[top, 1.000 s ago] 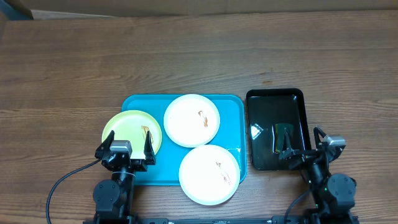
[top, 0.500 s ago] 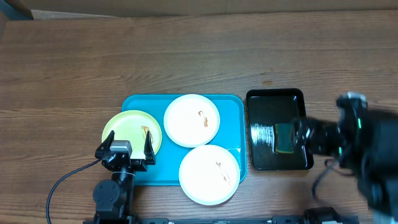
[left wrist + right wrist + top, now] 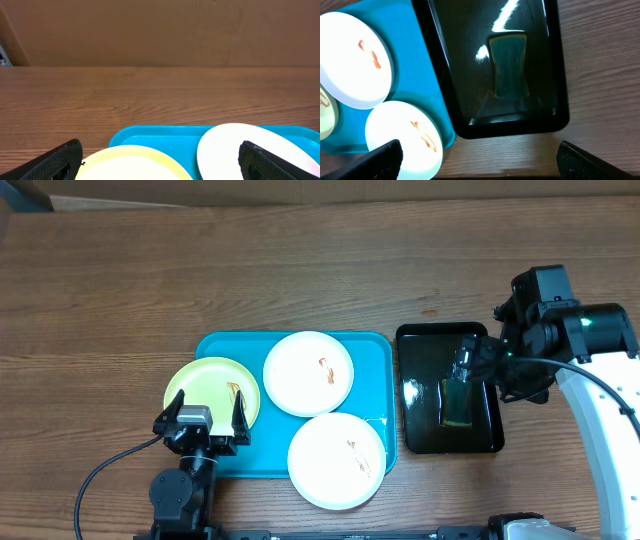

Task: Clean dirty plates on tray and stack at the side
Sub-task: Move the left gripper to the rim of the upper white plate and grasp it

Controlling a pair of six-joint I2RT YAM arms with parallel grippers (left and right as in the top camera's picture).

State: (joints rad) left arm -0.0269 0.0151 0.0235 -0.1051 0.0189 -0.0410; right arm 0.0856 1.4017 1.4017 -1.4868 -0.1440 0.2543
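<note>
The turquoise tray (image 3: 230, 350) holds a pale yellow-green plate (image 3: 212, 390) overhanging its left edge, a white plate (image 3: 308, 373) at the back and a white plate (image 3: 337, 460) overhanging the front. All three have small brown-orange smears. My left gripper (image 3: 200, 422) is open and empty, raised over the front edge of the yellow-green plate (image 3: 130, 162). My right gripper (image 3: 490, 370) is open and empty, raised above the black tray (image 3: 415, 340). In the right wrist view its fingers (image 3: 480, 160) frame the table in front of that tray.
A dark green sponge (image 3: 458, 402) lies in the glossy black tray (image 3: 555, 60), right of the turquoise tray (image 3: 415, 85). Bare wooden table lies behind and around the trays. A brown wall runs along the far edge (image 3: 160, 30).
My right arm has lifted slightly and turned its gripper to point down over the black tray. The left arm and the plates have not moved.
</note>
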